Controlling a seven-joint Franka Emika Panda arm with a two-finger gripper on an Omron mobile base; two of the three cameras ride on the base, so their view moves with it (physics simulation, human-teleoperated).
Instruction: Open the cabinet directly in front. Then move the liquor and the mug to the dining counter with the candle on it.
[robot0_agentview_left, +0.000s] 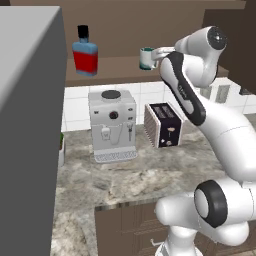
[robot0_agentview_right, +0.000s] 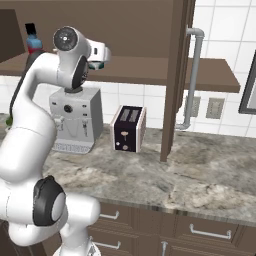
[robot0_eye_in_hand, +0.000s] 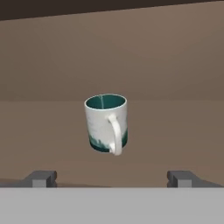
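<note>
Cabinet (robot0_agentview_right: 150, 30): dark brown wood, mounted on the wall above the bench, standing open. One door (robot0_agentview_right: 175, 75) is swung out edge-on, its long silver bar handle (robot0_agentview_right: 192, 75) vertical. The interior shelf (robot0_agentview_left: 115, 67) is exposed.

Liquor (robot0_agentview_left: 85, 54): squarish blue-glass bottle with red label and black cap on a short neck. It stands upright toward the left of the shelf.

Mug (robot0_eye_in_hand: 107, 122): white body, dark teal rim and interior, teal tint at the base. It stands upright on the same shelf, well apart from the bottle to its right, handle facing the hand camera.
</note>
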